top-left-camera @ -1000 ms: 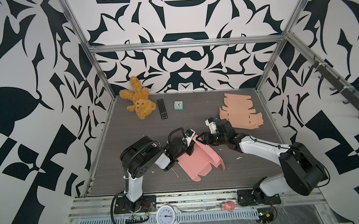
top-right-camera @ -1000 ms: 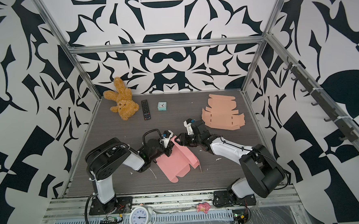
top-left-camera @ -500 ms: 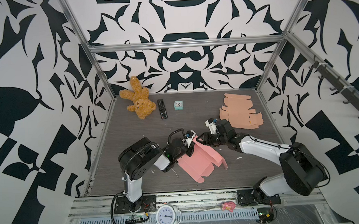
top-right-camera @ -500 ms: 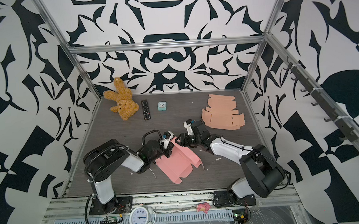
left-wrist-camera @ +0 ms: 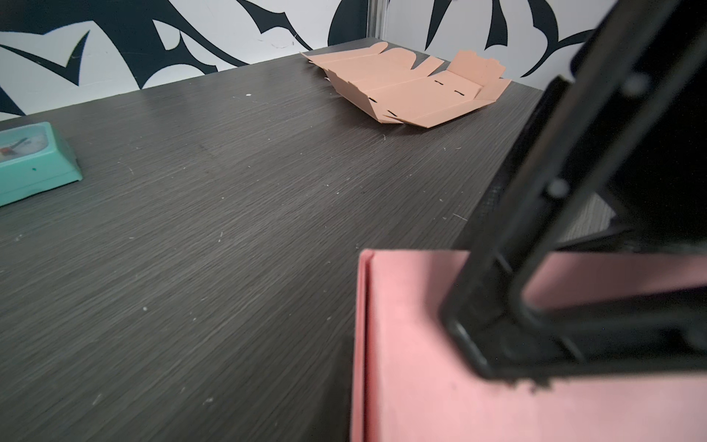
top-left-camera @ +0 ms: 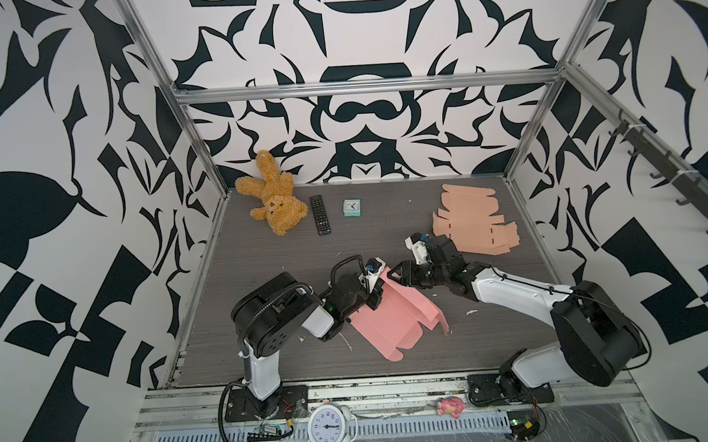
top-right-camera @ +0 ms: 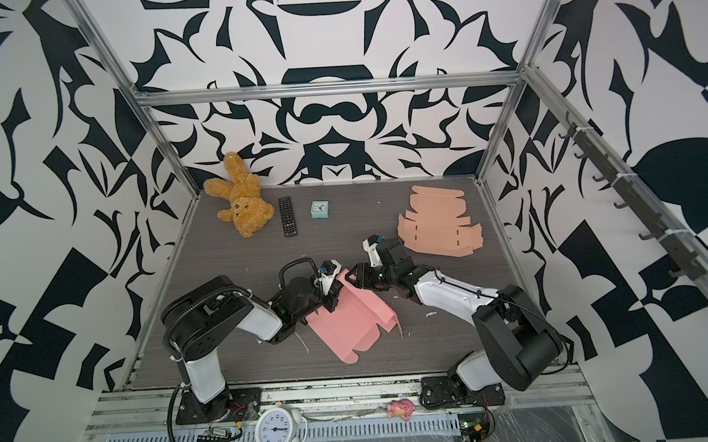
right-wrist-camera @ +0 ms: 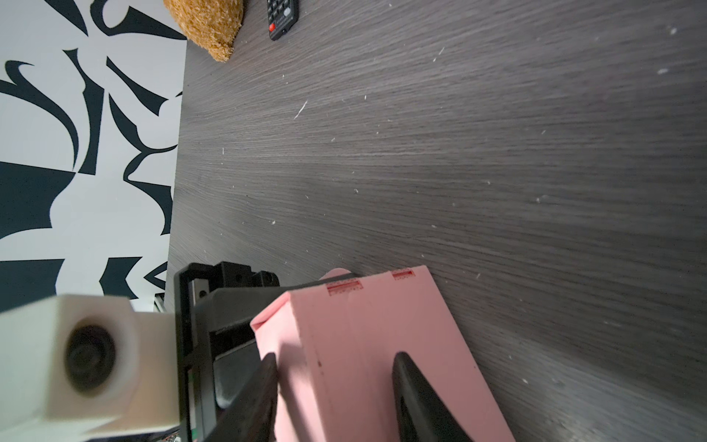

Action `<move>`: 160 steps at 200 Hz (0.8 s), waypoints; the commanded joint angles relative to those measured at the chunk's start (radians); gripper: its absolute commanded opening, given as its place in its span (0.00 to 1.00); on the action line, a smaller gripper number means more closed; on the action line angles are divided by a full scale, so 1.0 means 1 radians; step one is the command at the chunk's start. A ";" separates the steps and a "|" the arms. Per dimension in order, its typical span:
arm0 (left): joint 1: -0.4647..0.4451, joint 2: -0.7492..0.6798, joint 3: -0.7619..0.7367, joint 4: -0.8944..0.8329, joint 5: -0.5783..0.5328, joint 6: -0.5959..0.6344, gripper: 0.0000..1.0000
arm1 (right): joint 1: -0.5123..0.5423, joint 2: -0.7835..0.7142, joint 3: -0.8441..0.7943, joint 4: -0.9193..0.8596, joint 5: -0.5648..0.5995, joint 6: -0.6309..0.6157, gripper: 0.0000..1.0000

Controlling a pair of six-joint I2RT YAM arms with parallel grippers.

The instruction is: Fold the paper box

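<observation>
The pink paper box (top-left-camera: 395,319) (top-right-camera: 349,322) lies partly folded in the middle of the dark table, with one wall raised at its far end. My left gripper (top-left-camera: 376,300) (top-right-camera: 331,300) is shut on the left end of that raised wall; its own jaws are out of sight in the left wrist view, where the pink wall (left-wrist-camera: 459,382) fills the corner. My right gripper (top-left-camera: 393,275) (right-wrist-camera: 333,359) comes in from the right. Its jaws stand half apart at the folded wall (right-wrist-camera: 355,344), not gripping it. One of its fingers (left-wrist-camera: 482,291) crosses in front of the wall.
Flat tan box blanks (top-left-camera: 473,220) lie at the back right. A teddy bear (top-left-camera: 274,201), a remote (top-left-camera: 320,214) and a small teal clock (top-left-camera: 351,208) sit along the back. A white alarm clock (top-left-camera: 329,427) and a pink toy (top-left-camera: 449,406) rest on the front rail.
My left jaws have closed slightly on the wall. Both arms and the box have otherwise hardly moved.
</observation>
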 commanded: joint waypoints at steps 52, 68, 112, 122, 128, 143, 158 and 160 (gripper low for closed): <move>-0.009 -0.071 -0.037 0.009 -0.025 -0.047 0.08 | 0.008 -0.201 0.107 -0.337 0.172 -0.146 0.62; -0.009 -0.098 -0.032 -0.046 -0.046 -0.079 0.08 | 0.014 -0.256 0.137 -0.431 0.229 -0.189 0.61; -0.002 -0.166 0.041 -0.360 -0.113 -0.242 0.10 | 0.092 -0.359 0.241 -0.635 0.408 -0.275 0.48; -0.003 -0.170 0.056 -0.411 -0.120 -0.281 0.09 | 0.116 -0.364 0.261 -0.667 0.448 -0.287 0.43; -0.002 -0.170 0.065 -0.435 -0.122 -0.299 0.09 | 0.134 -0.365 0.273 -0.683 0.472 -0.291 0.41; -0.003 -0.173 0.081 -0.482 -0.135 -0.336 0.09 | 0.182 -0.360 0.300 -0.716 0.535 -0.300 0.36; -0.003 -0.185 0.091 -0.523 -0.149 -0.356 0.10 | 0.231 -0.346 0.326 -0.750 0.597 -0.307 0.30; -0.003 -0.188 0.093 -0.530 -0.151 -0.357 0.09 | 0.236 -0.343 0.330 -0.753 0.607 -0.307 0.29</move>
